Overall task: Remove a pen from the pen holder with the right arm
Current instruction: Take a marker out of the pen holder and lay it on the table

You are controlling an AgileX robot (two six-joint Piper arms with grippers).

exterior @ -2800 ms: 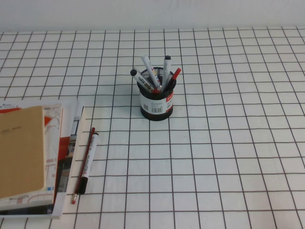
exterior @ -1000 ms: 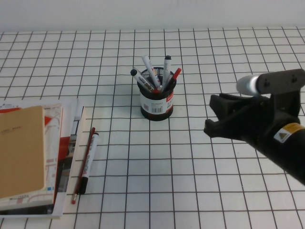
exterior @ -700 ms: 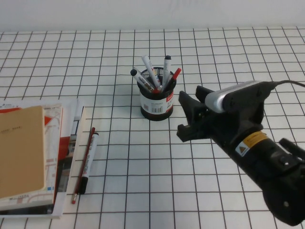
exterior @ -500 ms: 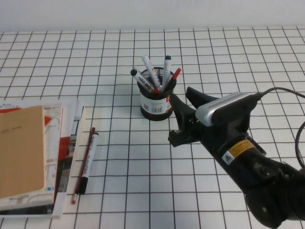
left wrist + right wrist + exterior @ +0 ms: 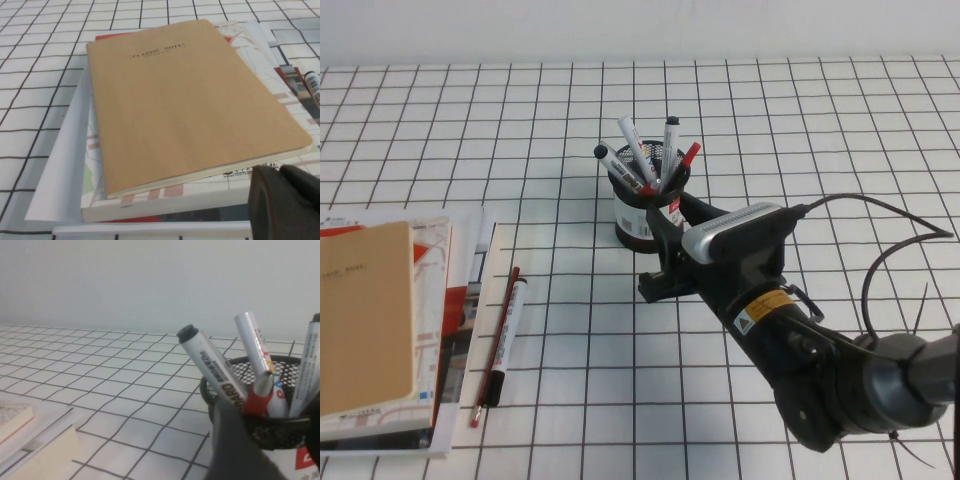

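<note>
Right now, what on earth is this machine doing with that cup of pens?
The robot's right gripper is down beside the black mesh pen holder, with its jaws open and facing it. Nothing is gripped yet, and the pens stand in the holder untouched. The left gripper is off to the side above a tan notebook that lies on a stack of books, and it takes no part in the job.

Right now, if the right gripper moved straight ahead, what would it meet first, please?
Most likely the pen holder and its pens: the open right gripper points at them from close by, though depth is unclear. The left gripper hovers by the notebook.
</note>
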